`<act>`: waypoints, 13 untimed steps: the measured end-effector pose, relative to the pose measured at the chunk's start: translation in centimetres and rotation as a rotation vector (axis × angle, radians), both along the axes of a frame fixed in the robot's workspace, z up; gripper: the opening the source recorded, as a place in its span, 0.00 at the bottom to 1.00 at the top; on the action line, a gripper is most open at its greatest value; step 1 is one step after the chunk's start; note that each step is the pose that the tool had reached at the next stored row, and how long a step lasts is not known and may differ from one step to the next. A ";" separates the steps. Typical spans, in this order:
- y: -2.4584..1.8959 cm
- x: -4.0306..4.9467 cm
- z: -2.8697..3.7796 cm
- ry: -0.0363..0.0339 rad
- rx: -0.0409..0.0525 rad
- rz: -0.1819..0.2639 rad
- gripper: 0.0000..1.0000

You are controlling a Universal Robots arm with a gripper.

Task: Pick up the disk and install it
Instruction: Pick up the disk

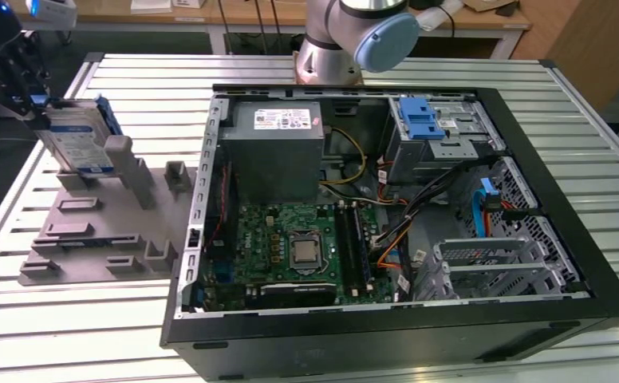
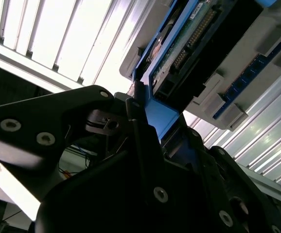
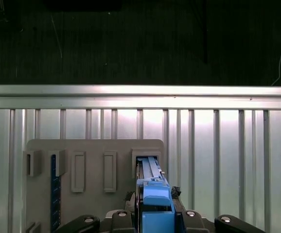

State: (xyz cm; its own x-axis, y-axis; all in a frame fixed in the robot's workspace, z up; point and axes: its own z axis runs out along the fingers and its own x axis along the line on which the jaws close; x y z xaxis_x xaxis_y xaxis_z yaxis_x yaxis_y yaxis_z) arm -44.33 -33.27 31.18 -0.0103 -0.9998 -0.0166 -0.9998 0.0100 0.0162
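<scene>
Gripping the disk point(image 1: 79, 137) by its blue end, claw point(image 1: 39, 102) clamped shut, long axis near upright.

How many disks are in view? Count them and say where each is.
1. The disk stands in the grey stand at the exterior view's left, the gripper with jaws closed on its blue frame. Others may sit hidden inside the computer case.

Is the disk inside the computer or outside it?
Outside. The disk stands in the grey holder beside the open computer case, with the gripper closed on its blue frame.
</scene>
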 end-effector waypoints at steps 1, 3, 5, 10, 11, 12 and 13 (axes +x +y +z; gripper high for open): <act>0.00 0.00 0.04 0.0000 0.0000 0.000 0.36; 0.00 0.00 0.11 -0.0003 0.0001 0.000 0.36; 0.00 0.00 0.18 -0.0002 0.0001 0.000 0.36; 0.01 0.00 0.29 -0.0002 0.0001 0.000 0.36; 0.01 0.00 0.32 -0.0002 0.0001 0.000 0.36; 0.01 0.00 0.35 -0.0002 0.0001 0.000 0.36; 0.01 0.00 0.36 -0.0002 0.0001 0.000 0.36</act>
State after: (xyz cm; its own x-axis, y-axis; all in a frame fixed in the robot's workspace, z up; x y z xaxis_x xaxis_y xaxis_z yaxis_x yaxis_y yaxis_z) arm -44.33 -33.26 31.54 -0.0103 -0.9998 -0.0167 -0.9998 0.0100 0.0160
